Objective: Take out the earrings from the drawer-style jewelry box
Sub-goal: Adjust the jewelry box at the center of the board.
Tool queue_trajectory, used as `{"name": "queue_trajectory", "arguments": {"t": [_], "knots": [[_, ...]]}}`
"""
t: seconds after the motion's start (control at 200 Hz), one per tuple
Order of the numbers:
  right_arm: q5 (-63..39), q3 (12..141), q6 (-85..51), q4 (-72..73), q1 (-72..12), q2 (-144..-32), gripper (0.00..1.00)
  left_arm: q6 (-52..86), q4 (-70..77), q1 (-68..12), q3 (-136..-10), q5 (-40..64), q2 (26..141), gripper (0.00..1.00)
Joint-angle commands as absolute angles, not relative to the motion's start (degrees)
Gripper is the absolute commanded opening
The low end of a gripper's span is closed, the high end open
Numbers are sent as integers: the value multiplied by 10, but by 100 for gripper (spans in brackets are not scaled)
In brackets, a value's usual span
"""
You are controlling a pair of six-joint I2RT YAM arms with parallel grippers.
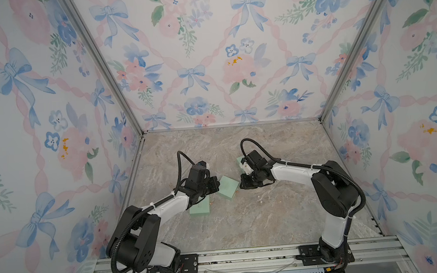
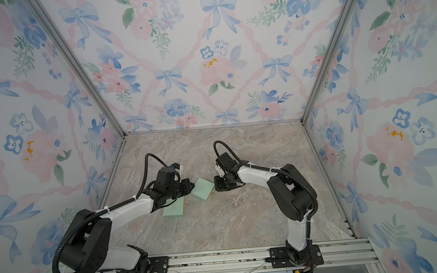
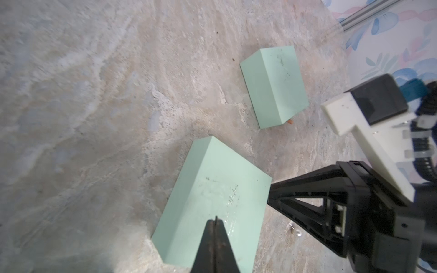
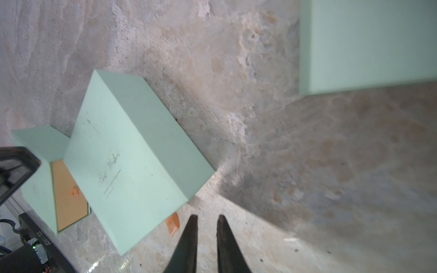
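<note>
Three mint-green drawer-style jewelry boxes lie on the marble table. My left gripper (image 1: 215, 186) (image 3: 215, 218) is shut and hovers over the middle box (image 1: 228, 186) (image 3: 212, 184). That box's orange pull tab (image 4: 172, 223) pokes out just beside my right gripper (image 1: 242, 185) (image 4: 207, 216), which is slightly open with nothing between its fingers, low over bare table. Two tiny pearl-like earrings (image 1: 258, 197) (image 2: 232, 199) lie loose on the table near the right gripper. One earring (image 3: 297, 232) shows next to the right gripper's finger.
A second box (image 1: 200, 210) (image 4: 40, 139) lies under my left forearm, its orange drawer face (image 4: 68, 196) showing. The third box (image 1: 240, 161) (image 3: 274, 87) (image 4: 366, 45) sits behind the right wrist. Floral walls enclose three sides.
</note>
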State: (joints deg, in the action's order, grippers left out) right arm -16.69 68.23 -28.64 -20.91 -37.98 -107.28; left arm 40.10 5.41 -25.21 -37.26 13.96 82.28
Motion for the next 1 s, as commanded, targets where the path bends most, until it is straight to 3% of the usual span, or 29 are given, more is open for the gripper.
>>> {"name": "queue_trajectory", "arguments": {"t": [0.0, 0.325, 0.995], "knots": [[-173, 677, -300, -200, -385, -1068, 19, 378, 38, -242, -398, 131, 853, 0], [-175, 698, -303, -188, -386, -1101, 18, 382, 60, -243, -402, 152, 901, 0], [-176, 718, -293, -192, -385, -1110, 18, 417, 69, -254, -336, 132, 843, 0]]}}
